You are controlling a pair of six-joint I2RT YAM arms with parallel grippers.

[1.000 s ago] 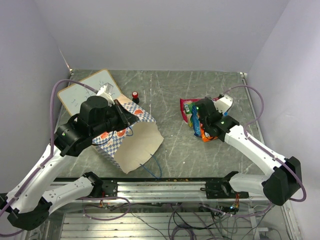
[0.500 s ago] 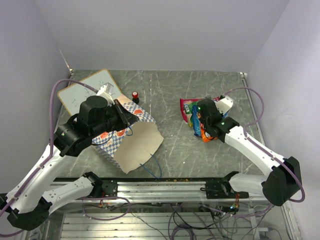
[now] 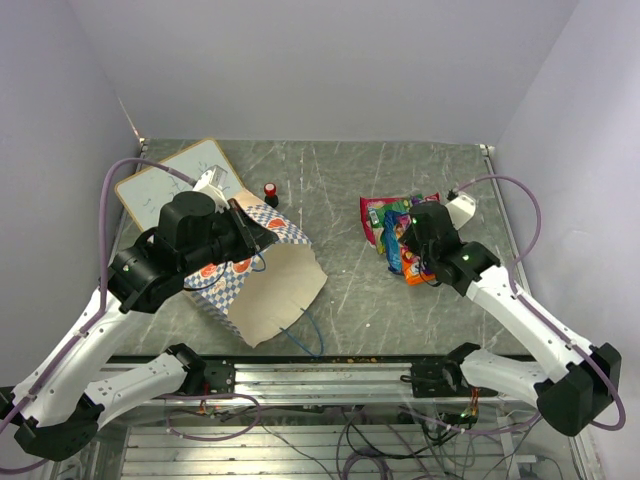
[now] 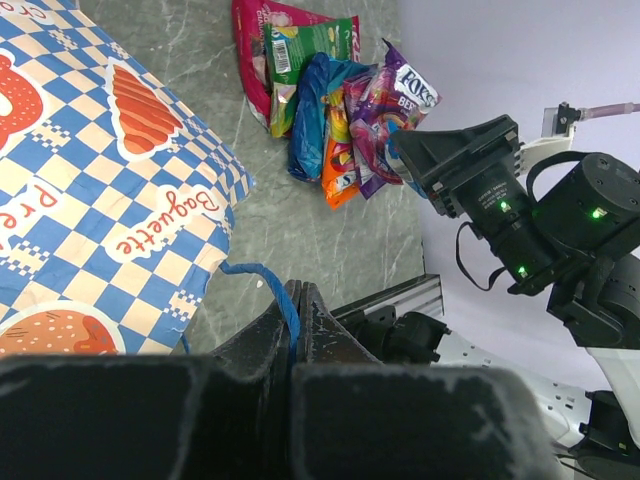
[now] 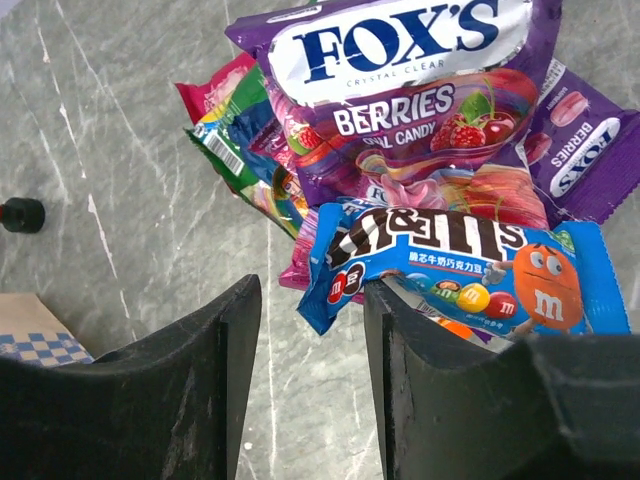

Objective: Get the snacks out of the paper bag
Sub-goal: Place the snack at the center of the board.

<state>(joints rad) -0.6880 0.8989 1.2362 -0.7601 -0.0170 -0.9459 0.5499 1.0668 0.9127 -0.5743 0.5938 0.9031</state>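
The paper bag (image 3: 262, 285) lies on its side left of centre, mouth toward the near edge; its checked band shows in the left wrist view (image 4: 100, 210). My left gripper (image 4: 295, 300) is shut on the bag's blue cord handle (image 4: 268, 280). The snacks (image 3: 398, 232) lie in a pile right of centre: a purple Fox's packet (image 5: 420, 100), a blue-and-orange M&M's packet (image 5: 460, 265), a green one (image 5: 235, 140) and a pink one (image 4: 250, 50). My right gripper (image 5: 312, 300) is open and empty, well above the right side of the pile.
A white writing board (image 3: 175, 185) lies at the back left. A small red-capped bottle (image 3: 270, 190) stands behind the bag, also in the right wrist view (image 5: 20, 213). The metal rail (image 3: 330, 375) runs along the near edge.
My right gripper has moved slightly up and to the right, still over the snack pile. The left arm and the bag have not moved.
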